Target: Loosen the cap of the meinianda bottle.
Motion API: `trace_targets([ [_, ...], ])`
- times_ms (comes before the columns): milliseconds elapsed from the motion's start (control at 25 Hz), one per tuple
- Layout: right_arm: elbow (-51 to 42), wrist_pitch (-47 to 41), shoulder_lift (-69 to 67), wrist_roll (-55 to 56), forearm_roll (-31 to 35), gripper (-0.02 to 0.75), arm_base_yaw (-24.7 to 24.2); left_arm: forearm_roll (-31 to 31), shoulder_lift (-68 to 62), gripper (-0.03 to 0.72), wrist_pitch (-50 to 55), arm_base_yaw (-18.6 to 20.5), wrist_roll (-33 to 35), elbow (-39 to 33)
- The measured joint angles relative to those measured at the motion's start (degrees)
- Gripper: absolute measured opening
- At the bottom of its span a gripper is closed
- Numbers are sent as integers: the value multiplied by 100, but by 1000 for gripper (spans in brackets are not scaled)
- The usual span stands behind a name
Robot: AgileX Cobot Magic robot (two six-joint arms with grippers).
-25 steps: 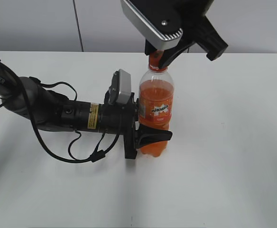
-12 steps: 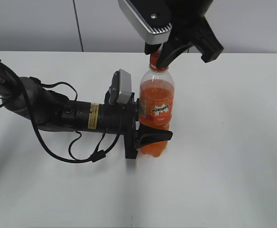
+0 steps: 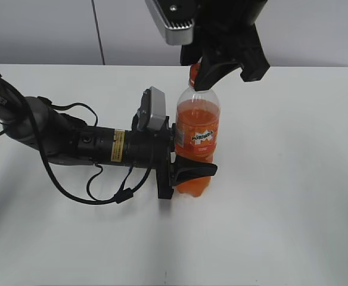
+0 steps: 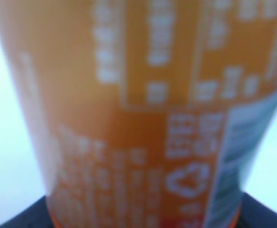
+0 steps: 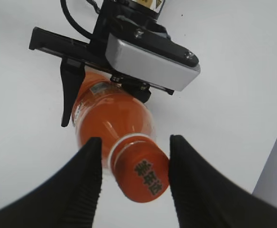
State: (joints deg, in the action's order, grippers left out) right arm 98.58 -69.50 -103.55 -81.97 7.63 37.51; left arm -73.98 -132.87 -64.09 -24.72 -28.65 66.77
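The meinianda bottle (image 3: 196, 137) stands upright on the white table, full of orange drink, with its orange label facing me. My left gripper (image 3: 190, 164) is shut on its lower body from the left; in the left wrist view the blurred label (image 4: 138, 114) fills the frame. The orange cap (image 5: 145, 175) sits on the neck. My right gripper (image 5: 134, 183) hangs over it with a finger on each side; the jaws stand apart, with a gap on the left side. In the exterior view the right gripper (image 3: 201, 70) hides most of the cap (image 3: 193, 71).
The left arm (image 3: 72, 143) lies low across the table's left half, with loose black cables (image 3: 102, 190) beside it. The white table (image 3: 293, 179) extends right and forward. A grey wall (image 3: 317, 30) stands behind.
My right gripper has turned about the cap and its wrist camera has swung to the left. The bottle and the left gripper have stayed still.
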Motion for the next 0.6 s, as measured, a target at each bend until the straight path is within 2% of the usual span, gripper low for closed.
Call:
trace_targets([
  [280,221,-18,-5,686,642,347,0,0,0,385,0,0,0,0],
  [440,466,-17,-5,1776,915,347,0,0,0,385,0,0,0,0],
  [600,656,-17,-5,3492,927,349,0,0,0,385,5,0,0,0],
])
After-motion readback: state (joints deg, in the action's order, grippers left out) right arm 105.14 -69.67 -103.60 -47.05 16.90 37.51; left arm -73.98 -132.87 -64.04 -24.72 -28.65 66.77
